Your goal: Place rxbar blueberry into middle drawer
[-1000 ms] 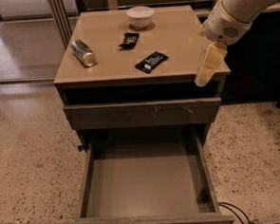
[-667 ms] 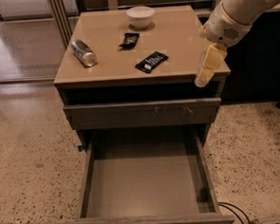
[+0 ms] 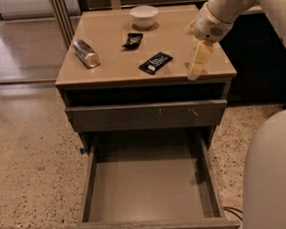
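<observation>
Bar flat on the cabinet top, gripper beside it, drawer open below.

The gripper [image 3: 197,64] hung over the right front of the cabinet [image 3: 106,72] top, carrying nothing; it was fully open. The bar [image 3: 155,62] lay flat near the cabinet's front edge, just left of the gripper and apart from it. It looked light and thin, its wrapper probably slick and slightly bendy, so a pinch across the narrow width at mid-length seemed safest. The drawer [image 3: 147,184] stood pulled out at the cabinet's foot, its floor bare. The bowl [image 3: 144,15] at the cabinet's back edge showed nothing above its rim. A can [image 3: 86,53] lay sideways on the cabinet's left.
</observation>
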